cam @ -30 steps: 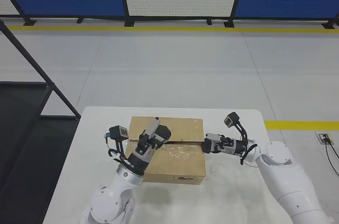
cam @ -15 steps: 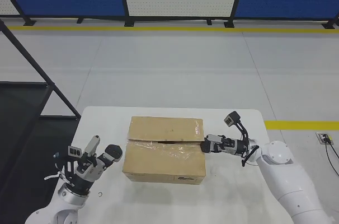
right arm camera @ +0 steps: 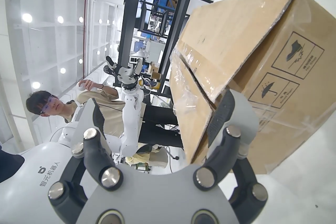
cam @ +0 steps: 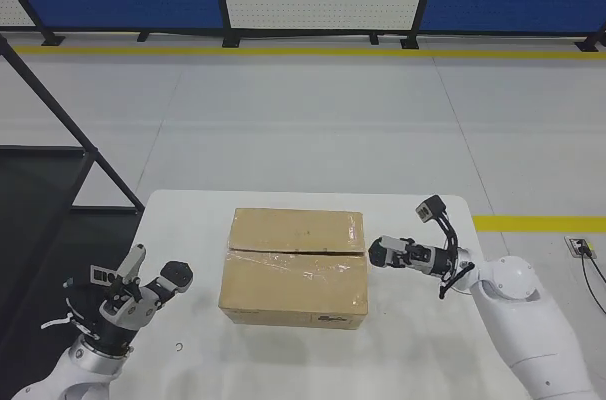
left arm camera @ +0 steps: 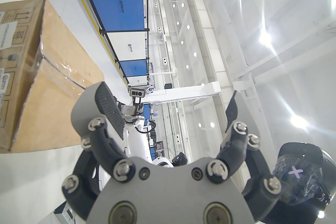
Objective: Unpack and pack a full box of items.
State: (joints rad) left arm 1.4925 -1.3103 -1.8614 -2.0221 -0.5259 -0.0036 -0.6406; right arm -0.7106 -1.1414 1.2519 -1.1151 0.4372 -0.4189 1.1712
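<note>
**Item 1: cardboard box** (cam: 295,268). It is sitting closed at the middle of the white desk (cam: 413,340), resting flat on its base. Its two top flaps are meeting along a lengthwise seam. Clear tape (cam: 305,258) is running over that seam and wrapping down the end panels, as the right wrist view (right arm camera: 189,70) shows. Printed handling symbols and labels are showing on both end panels.

**Item 2: right claw** (cam: 376,252). It is hovering just beside the right end of the box, level with the taped seam. Its fingers are standing wide apart and gripping nothing. In the right wrist view (right arm camera: 160,107) one finger (right arm camera: 225,114) is lying in front of the box's end edge at the seam. Whether it is touching the cardboard cannot be told.

**Item 3: left claw** (cam: 155,268). It is hanging near the desk's left edge, well apart from the box. In the left wrist view (left arm camera: 169,104) its fingers are spreading wide and holding nothing.
</note>
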